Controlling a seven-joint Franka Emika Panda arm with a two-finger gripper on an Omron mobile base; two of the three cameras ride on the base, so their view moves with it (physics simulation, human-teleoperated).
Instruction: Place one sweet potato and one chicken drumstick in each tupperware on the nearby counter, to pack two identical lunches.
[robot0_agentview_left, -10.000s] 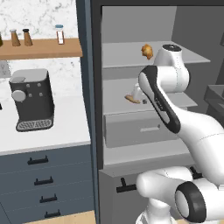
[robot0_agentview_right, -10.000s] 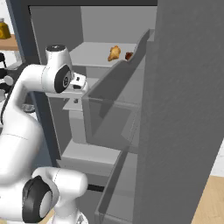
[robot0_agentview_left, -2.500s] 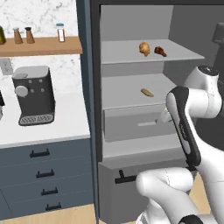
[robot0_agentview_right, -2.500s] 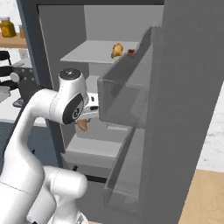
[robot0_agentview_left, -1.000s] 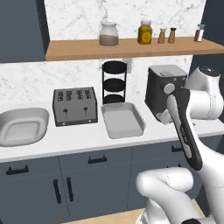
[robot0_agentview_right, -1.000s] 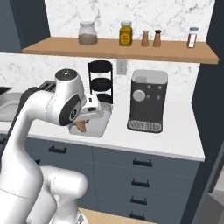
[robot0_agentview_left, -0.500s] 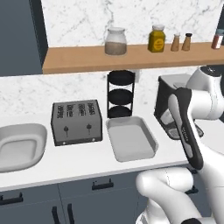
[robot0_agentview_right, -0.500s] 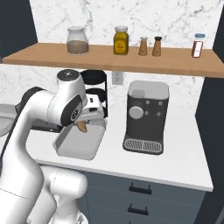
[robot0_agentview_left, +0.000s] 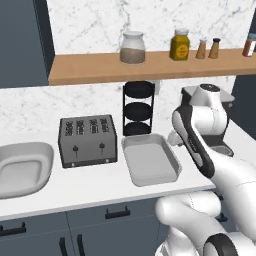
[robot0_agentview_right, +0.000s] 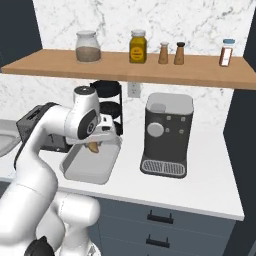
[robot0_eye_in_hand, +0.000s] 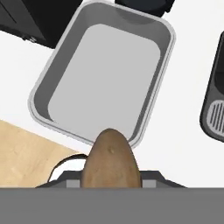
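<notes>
- Gripper (robot0_agentview_right: 95, 145) points down over the near-right part of a tupperware (robot0_agentview_right: 75, 170), clamped on a sweet potato (robot0_eye_in_hand: 110, 161) whose tapered tip hangs below the hand.
- Arm bends at the elbow above the counter (robot0_agentview_left: 95, 187), forearm reaching forward beside the coffee machine (robot0_agentview_right: 166, 134).
- Second tupperware (robot0_agentview_left: 20, 167) sits left of the toaster (robot0_agentview_left: 88, 140), well apart from the hand.

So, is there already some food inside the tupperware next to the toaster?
No, the tupperware holds nothing in the hand view; the sweet potato sits in the gripper above its edge.
</notes>
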